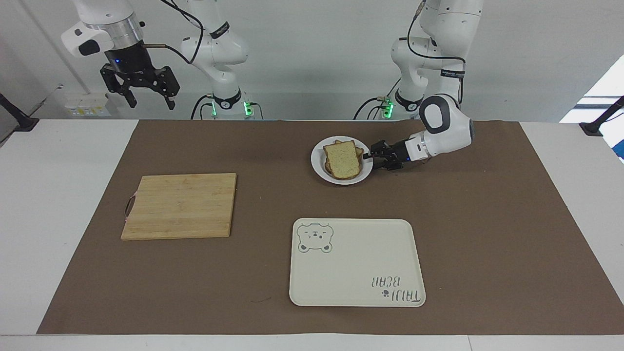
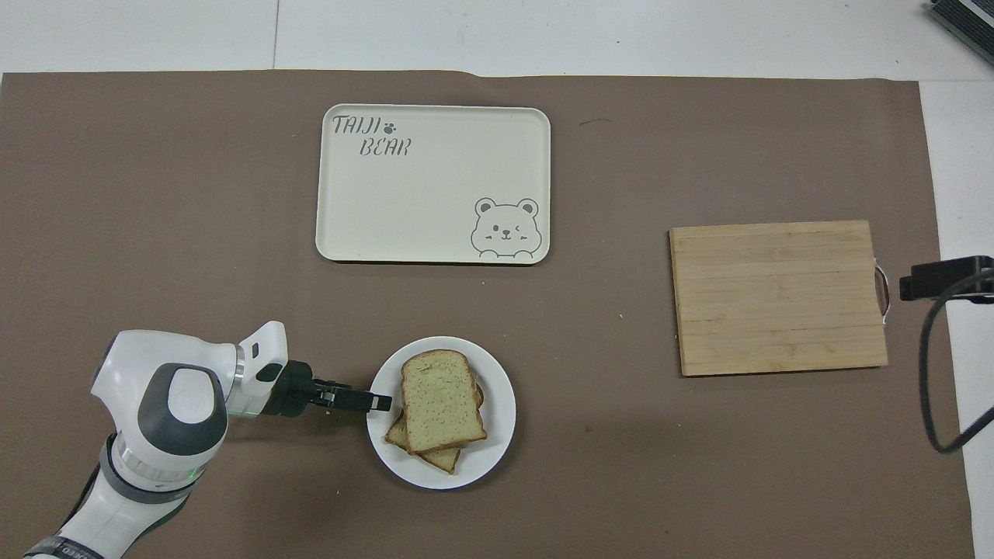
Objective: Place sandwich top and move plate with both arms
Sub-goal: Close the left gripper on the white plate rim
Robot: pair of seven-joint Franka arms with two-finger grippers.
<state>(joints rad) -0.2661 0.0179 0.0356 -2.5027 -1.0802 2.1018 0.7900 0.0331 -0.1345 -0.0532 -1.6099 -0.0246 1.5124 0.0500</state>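
Note:
The sandwich top (image 1: 343, 158) (image 2: 441, 400), a tan speckled slice, lies on other bread on the small white plate (image 1: 319, 168) (image 2: 497, 435), which sits toward the robots' end of the brown mat. My left gripper (image 1: 371, 157) (image 2: 380, 402) reaches in low and slanting down from the left arm's end, with its tip at the plate's rim. Whether it grips the rim does not show. My right gripper (image 1: 144, 97) hangs high over the right arm's end of the table, open and holding nothing.
A cream tray with a bear drawing (image 1: 356, 273) (image 2: 435, 186) lies farther from the robots than the plate. A wooden cutting board (image 1: 180, 204) (image 2: 776, 295) lies toward the right arm's end. A brown mat (image 1: 487, 219) covers the table's middle.

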